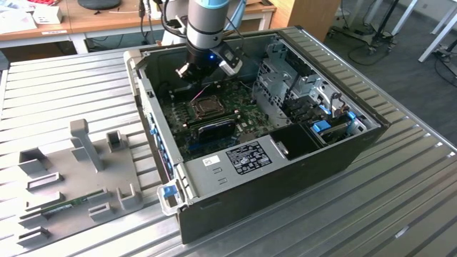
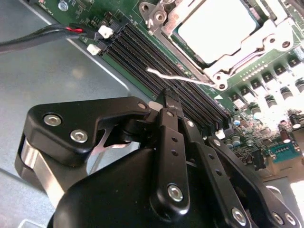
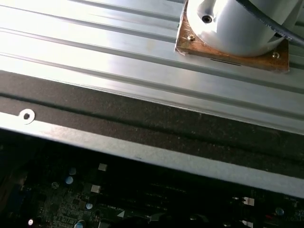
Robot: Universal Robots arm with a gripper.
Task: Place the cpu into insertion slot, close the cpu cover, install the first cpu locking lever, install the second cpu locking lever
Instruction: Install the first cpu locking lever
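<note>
Though poised just short of the thin wire lever (image 2: pixel 175 76), touches nothing yet. Appears closed at the gripper (image 2: pixel 166 98), jaws together and empty. Looks to be at the first-lever step: cpu (image 2: pixel 216 27) flat and face-up in the insertion slot (image 2: pixel 154 14), cpu cover (image 2: pixel 273 42) down over its edges (lever unlatched). Calls for pressing that free end down and hooking it. Runs lengthwise from the slot's corner across the memory slots (image 2: pixel 142 54), tip toward the gripper.
</note>
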